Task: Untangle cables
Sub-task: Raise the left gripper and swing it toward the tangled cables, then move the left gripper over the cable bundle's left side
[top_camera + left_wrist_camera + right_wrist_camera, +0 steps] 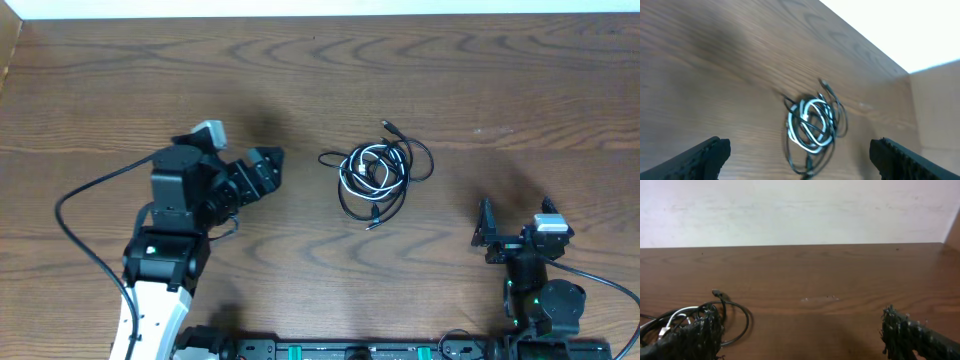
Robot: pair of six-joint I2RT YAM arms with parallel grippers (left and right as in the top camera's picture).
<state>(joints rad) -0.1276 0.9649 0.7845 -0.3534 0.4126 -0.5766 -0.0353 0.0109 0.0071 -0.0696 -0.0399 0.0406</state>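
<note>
The cables [375,172] lie in one small tangle at the middle of the wooden table: black loops wound around a white cord, with a plug end sticking out at the top. My left gripper [268,170] hovers just left of the tangle, pointing at it, open and empty. In the left wrist view the cables [812,125] sit ahead between the wide-spread fingers [705,157]. My right gripper [515,222] stands open and empty near the front right, well apart from the tangle. In the right wrist view its left finger [695,335] hides part of the cables [735,315].
A thick black arm cable [80,230] loops out left of the left arm. The arms' base rail [330,350] runs along the front edge. A white wall [800,210] stands behind the table's far edge.
</note>
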